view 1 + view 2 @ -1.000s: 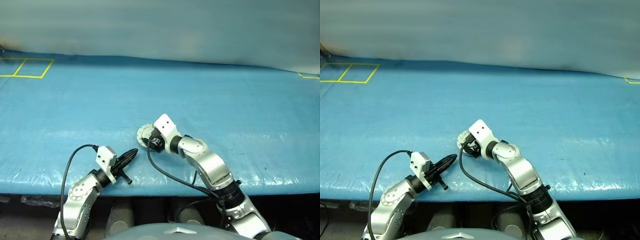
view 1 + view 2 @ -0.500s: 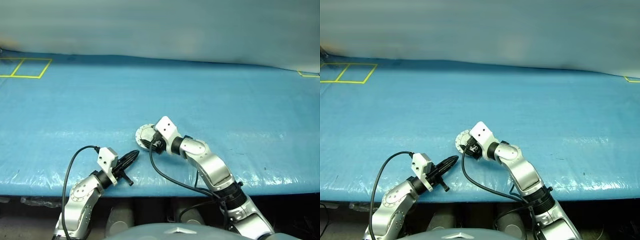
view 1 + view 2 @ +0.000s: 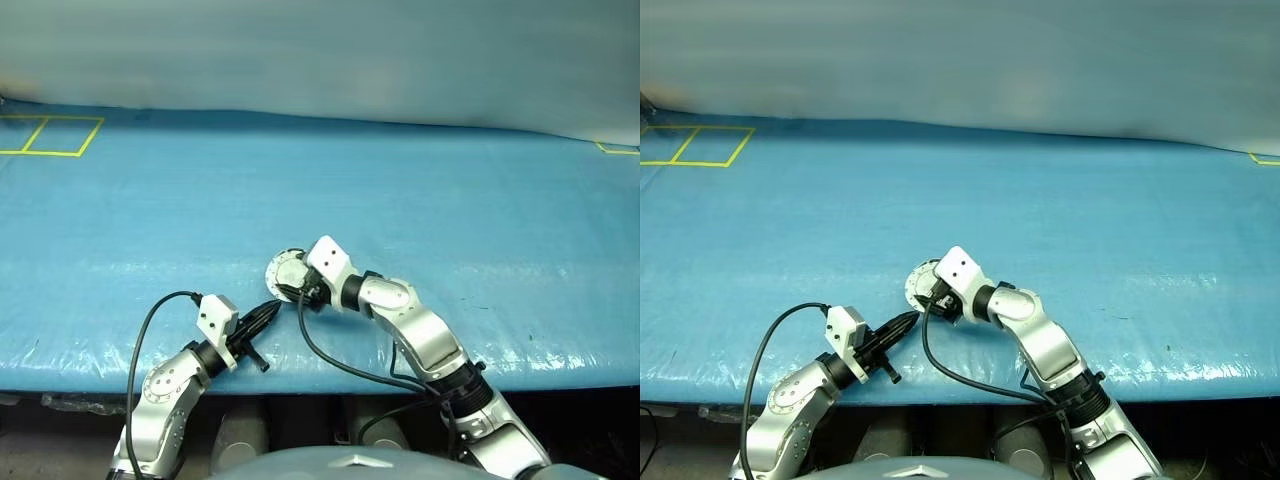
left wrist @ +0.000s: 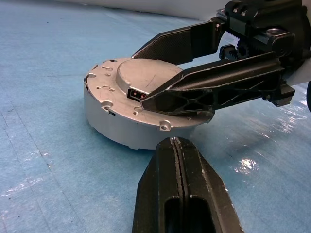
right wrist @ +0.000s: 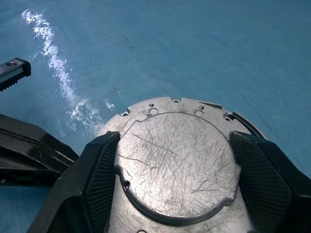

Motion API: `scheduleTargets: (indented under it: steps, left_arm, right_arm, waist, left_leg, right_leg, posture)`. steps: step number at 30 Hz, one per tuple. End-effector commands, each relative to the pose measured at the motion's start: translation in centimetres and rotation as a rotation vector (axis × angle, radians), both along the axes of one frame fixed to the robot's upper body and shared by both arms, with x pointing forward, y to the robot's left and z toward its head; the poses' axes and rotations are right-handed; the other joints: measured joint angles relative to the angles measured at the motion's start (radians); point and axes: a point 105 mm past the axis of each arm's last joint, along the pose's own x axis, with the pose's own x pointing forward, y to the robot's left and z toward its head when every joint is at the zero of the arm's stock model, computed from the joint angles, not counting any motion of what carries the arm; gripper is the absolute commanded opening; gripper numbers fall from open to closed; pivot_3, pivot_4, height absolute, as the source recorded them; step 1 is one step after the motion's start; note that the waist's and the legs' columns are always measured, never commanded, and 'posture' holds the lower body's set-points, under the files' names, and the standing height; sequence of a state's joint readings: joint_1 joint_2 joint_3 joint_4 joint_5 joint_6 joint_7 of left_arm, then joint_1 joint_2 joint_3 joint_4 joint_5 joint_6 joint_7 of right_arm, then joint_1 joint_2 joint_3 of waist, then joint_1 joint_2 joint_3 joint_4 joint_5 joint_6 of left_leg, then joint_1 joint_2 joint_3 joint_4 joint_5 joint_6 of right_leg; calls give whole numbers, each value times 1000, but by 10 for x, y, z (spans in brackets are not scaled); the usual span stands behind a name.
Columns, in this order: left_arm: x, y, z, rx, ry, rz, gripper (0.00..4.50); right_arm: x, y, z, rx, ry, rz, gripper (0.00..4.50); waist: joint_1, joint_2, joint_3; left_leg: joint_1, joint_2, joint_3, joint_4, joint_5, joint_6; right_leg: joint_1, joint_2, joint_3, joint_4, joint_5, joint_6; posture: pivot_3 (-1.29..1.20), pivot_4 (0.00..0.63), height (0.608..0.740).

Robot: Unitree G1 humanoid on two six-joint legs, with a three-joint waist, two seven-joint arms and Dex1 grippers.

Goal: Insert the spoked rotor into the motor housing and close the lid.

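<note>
Left eye view is showing a blue table cover (image 3: 420, 190) running wide and bare toward the far wall, with yellow tape squares (image 3: 50, 135) sitting at its far left corner. The motor housing (image 3: 285, 272) is lying near the front edge of the cover, with the lid (image 3: 288, 268) down on top of it. The right gripper (image 3: 300, 283) is reaching in from the right over the housing. The left gripper (image 3: 262, 316) is hanging just beside the front edge, pointing at the housing.

Left wrist view is showing the left gripper (image 4: 176, 145) with its two fingers pressed together and gripping nothing, its tip sitting just short of the housing (image 4: 121, 124) wall. The right gripper's black fingers (image 4: 218, 90) are lying one on each side of the lid's raised centre.

Right wrist view is looking down on the scratched lid (image 5: 177, 162), with the right gripper (image 5: 175, 174) standing wide and a finger (image 5: 99, 167) sitting at each side of the lid's raised centre. Open blue cover is stretching beyond.
</note>
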State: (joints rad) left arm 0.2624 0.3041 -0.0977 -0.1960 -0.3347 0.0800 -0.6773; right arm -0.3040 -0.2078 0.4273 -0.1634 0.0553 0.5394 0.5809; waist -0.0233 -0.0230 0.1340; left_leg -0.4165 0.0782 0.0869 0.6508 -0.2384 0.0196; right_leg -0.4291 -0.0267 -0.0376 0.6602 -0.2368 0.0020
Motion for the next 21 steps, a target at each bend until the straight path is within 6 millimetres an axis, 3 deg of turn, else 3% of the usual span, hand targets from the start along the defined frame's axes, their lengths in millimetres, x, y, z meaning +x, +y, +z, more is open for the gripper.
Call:
scheduleTargets:
  steps: [1, 9, 21]
  left_arm:
    - [0, -6, 10, -17, -36, -21, 0]
    - [0, -8, 9, -15, -31, -28, 0]
    - [1, -9, 9, -14, -30, -34, 0]
  right_arm:
    - [-1, 8, 17, 25, -64, 56, 3265]
    - [-2, 13, 22, -9, -62, 130, 3265]
    - [19, 20, 23, 15, -74, 187, 3265]
  waist:
    - [0, 0, 0]
    - [0, 0, 0]
    - [1, 0, 1]
  left_leg:
    - [0, 0, 0, 0, 0, 0]
    - [0, 0, 0, 0, 0, 0]
    - [1, 0, 0, 0, 0, 0]
  right_leg:
    - [0, 0, 0, 0, 0, 0]
    - [0, 0, 0, 0, 0, 0]
    - [0, 1, 1, 1, 1, 0]
  posture:
    - [0, 150, 740]
    - [0, 150, 740]
    - [0, 150, 740]
